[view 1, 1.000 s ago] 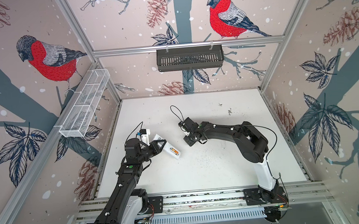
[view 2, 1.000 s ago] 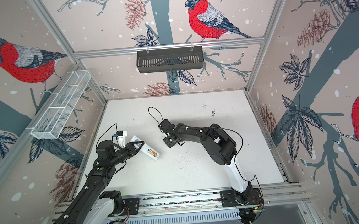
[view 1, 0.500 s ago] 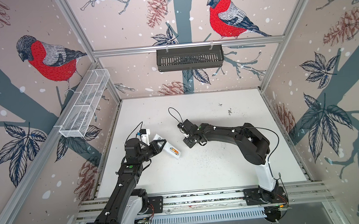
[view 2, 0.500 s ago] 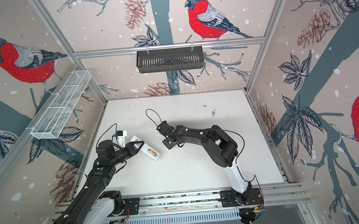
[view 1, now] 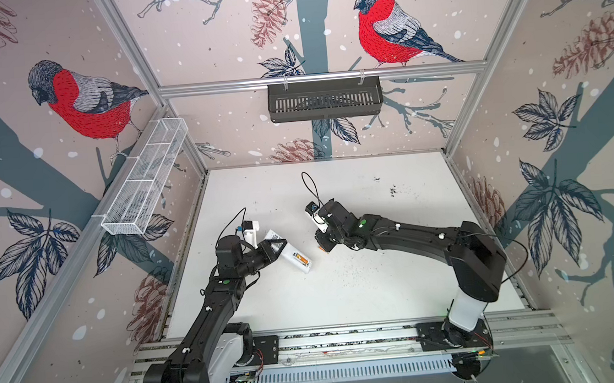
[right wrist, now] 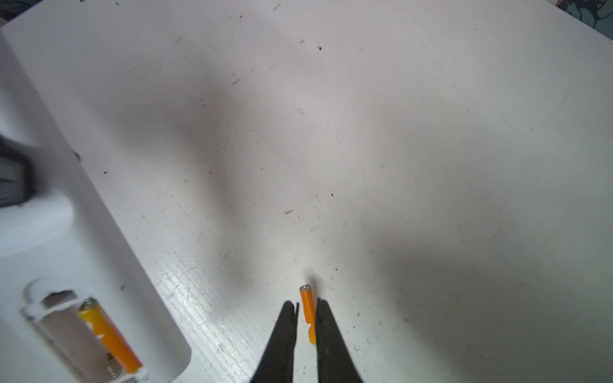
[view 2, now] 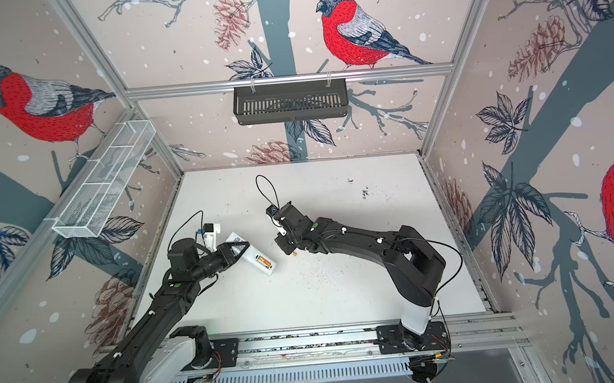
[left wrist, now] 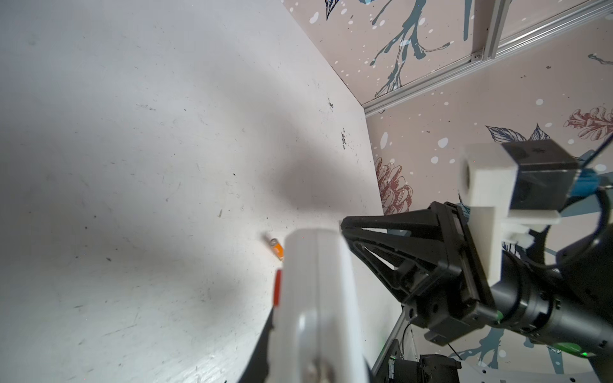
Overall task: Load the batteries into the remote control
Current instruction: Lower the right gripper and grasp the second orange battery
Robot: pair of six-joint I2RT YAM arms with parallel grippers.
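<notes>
The left gripper is clamped on the remote near its middle and holds it slanted over the table, with the back side up. In both top views the black finger covers the middle part, so only the two ends of the remote are seen. The end that points to the table's centre has its compartment open. The seated battery lies inside, orange, and the slot next to it is empty.

In the left wrist view the remote is very close to the lens and blurred. Of the left gripper's own fingers only a dark edge shows beside it. A thin red-orange strip runs along the remote's side; what it is, I cannot tell.

The right gripper reaches down to the table near the remote's open end. Its fingers are apart above the free battery and do not hold it yet. The battery's metal tip sticks out in front of them, and its rear end shows in the gap between them. It rests on the table. In both top views the free battery is only a small orange spot under the gripper. In the left wrist view the free battery is half hidden behind the remote, and the right fingertips show just beside the remote.
</notes>
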